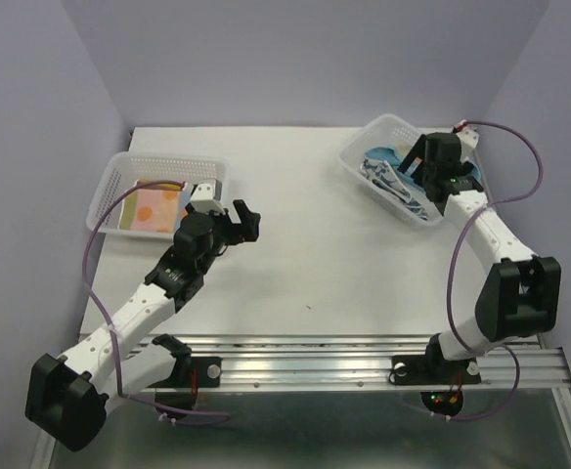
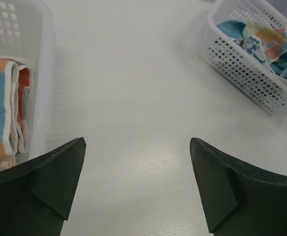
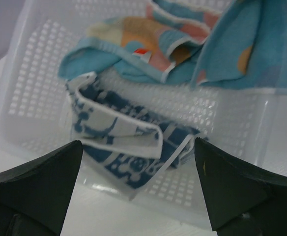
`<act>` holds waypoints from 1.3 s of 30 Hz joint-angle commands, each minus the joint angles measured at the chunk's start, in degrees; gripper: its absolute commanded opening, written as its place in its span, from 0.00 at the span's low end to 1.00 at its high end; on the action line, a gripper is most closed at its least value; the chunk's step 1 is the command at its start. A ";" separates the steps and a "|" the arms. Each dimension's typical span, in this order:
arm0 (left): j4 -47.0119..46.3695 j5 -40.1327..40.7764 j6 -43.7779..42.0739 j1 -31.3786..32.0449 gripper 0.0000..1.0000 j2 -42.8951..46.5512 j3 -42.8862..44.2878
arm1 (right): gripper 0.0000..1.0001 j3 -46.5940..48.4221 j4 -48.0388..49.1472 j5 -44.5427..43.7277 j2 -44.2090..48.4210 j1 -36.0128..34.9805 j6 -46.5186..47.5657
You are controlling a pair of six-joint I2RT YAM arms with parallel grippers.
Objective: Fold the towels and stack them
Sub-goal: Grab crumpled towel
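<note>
A folded pastel towel (image 1: 151,207) with orange dots lies in the left white basket (image 1: 109,181); in the left wrist view this towel (image 2: 1,108) shows a stack of folded edges. A crumpled blue-white patterned towel (image 3: 109,128) and a teal pastel towel (image 3: 183,44) lie in the right white basket (image 3: 35,73), which also shows in the top view (image 1: 364,156). My left gripper (image 1: 246,221) is open and empty over bare table, to the right of the left basket. My right gripper (image 1: 415,164) is open and empty, high above the right basket.
The white table (image 1: 325,264) lies between the two baskets. The right basket (image 2: 242,69) stands at the far right in the left wrist view, the left basket (image 2: 40,73) at its left edge. Purple walls enclose the back and sides.
</note>
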State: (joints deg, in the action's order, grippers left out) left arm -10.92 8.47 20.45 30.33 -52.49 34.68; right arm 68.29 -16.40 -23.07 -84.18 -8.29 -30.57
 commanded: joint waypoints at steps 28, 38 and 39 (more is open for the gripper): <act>-6.84 1.20 0.65 0.35 0.99 -1.13 -1.19 | 0.15 30.15 -0.91 -11.64 -32.98 15.33 8.41; -6.13 1.64 1.44 0.35 0.99 1.25 -1.80 | 0.01 18.12 9.19 -1.64 -16.38 15.24 13.34; -6.05 1.46 1.70 0.35 0.99 1.51 -1.80 | 0.01 17.41 9.28 0.55 -14.28 15.24 13.34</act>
State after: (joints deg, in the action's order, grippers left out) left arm -14.96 10.11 21.37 30.39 -52.56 33.43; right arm 88.36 -14.92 -27.94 -109.38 6.70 -19.42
